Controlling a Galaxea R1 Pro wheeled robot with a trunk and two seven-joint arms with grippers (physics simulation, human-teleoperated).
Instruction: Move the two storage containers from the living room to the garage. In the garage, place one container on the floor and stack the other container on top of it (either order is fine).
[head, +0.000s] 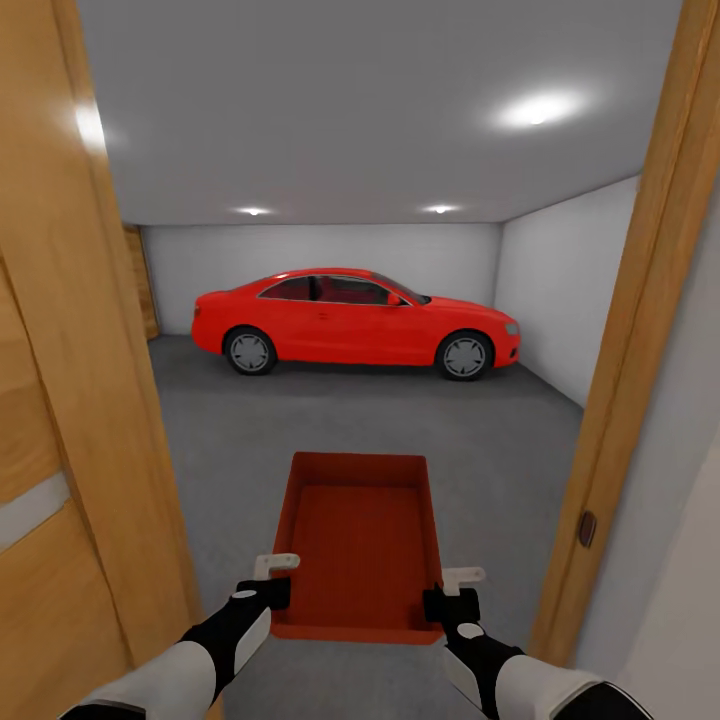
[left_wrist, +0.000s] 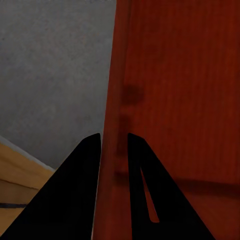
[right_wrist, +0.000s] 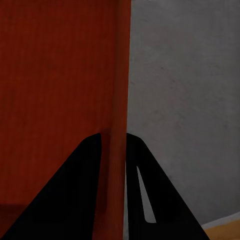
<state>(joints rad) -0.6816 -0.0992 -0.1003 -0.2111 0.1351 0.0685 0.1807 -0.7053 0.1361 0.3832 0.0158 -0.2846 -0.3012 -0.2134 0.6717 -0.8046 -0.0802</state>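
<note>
I hold one orange-red storage container level in front of me, above the dark grey concrete floor of the garage. My left gripper is shut on its left wall near the close corner, and my right gripper is shut on its right wall. In the left wrist view the black fingers pinch the thin wall of the storage container. The right wrist view shows the right gripper's fingers clamped on the storage container's other wall. The second container is out of view.
I stand in a doorway with a wooden door at the left and a wooden door frame at the right. A red car is parked across the back of the garage, before pale grey walls. Concrete stretches between me and the car.
</note>
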